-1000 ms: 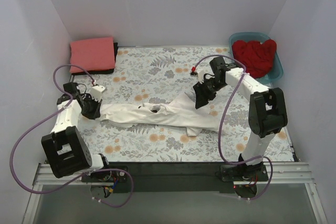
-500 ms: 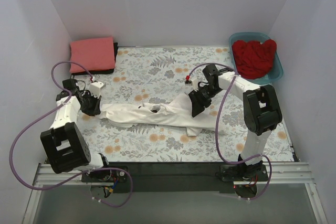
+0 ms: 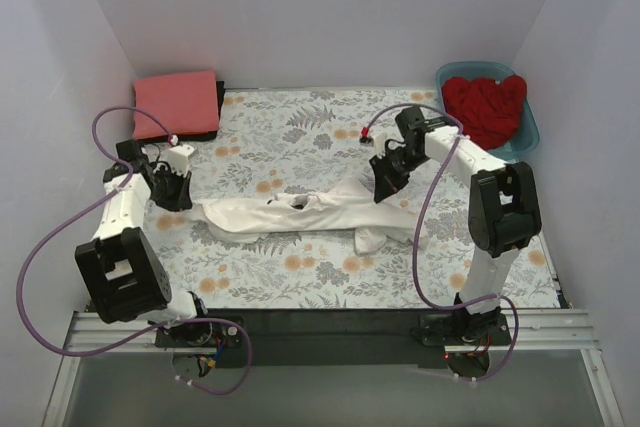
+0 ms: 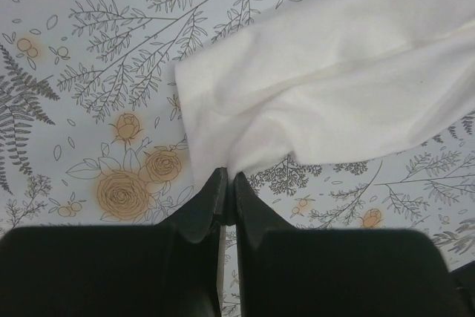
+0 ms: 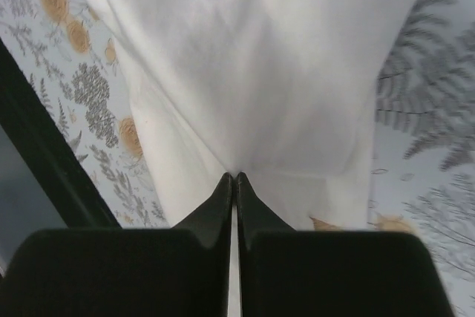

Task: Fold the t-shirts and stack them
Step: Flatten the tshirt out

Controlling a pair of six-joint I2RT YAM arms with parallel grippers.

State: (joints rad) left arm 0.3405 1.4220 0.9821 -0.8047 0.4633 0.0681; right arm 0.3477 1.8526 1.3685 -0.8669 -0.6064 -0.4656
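Observation:
A white t-shirt (image 3: 300, 215) lies stretched and crumpled across the middle of the floral cloth. My left gripper (image 3: 176, 197) is shut on its left edge; in the left wrist view the closed fingertips (image 4: 229, 182) pinch the white t-shirt (image 4: 334, 87). My right gripper (image 3: 383, 190) is shut on its right part, lifting a peak of cloth; the right wrist view shows its tips (image 5: 234, 178) pinched on the white t-shirt (image 5: 260, 72). A coral-pink t-shirt (image 3: 177, 102) lies folded at the back left. A red t-shirt (image 3: 485, 107) is bunched in the teal tub (image 3: 527, 137).
The floral table cloth (image 3: 300, 137) covers the table between white walls. The coral-pink shirt rests on a dark pad (image 3: 219, 107). A black strip (image 3: 320, 322) runs along the near edge by the arm bases. Purple cables (image 3: 425, 237) loop from both arms.
My right gripper came down onto the white t-shirt, shut on it, and has pulled it up and back right. My left gripper, still shut on the shirt, drifted slightly back.

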